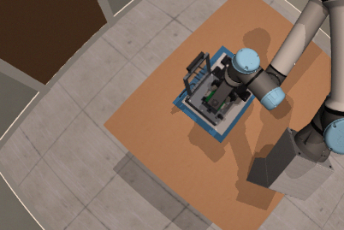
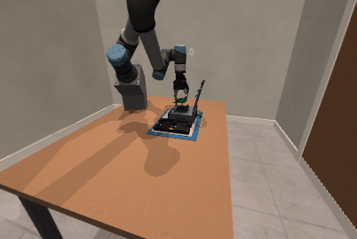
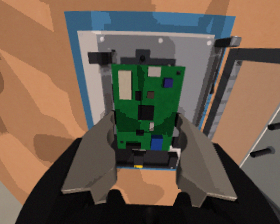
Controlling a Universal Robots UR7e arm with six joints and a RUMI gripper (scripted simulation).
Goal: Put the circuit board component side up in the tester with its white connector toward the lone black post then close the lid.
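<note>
End effector (image 1: 215,103) (image 2: 180,99) (image 3: 145,112): pinching the circuit board (image 2: 180,100) (image 3: 147,107) by its long edges; board lies between the fingertips, component side toward the wrist view, above the tester (image 1: 198,97) (image 2: 181,114) (image 3: 195,75).

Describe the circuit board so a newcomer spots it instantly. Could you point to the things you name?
On the brown table (image 1: 150,121) (image 2: 133,171), find the blue-bordered mat (image 1: 221,138) (image 2: 194,138) (image 3: 76,50). Above it, the gripper's fingers hold the circuit board (image 3: 163,102), a rectangle with a long cream block near one corner. Its green face sets it apart from the grey and black parts around it.

The upright lid (image 1: 186,84) (image 2: 199,97) (image 3: 263,55) blocks passage along one side of the tester (image 1: 198,100) (image 2: 181,115) (image 3: 197,75).
</note>
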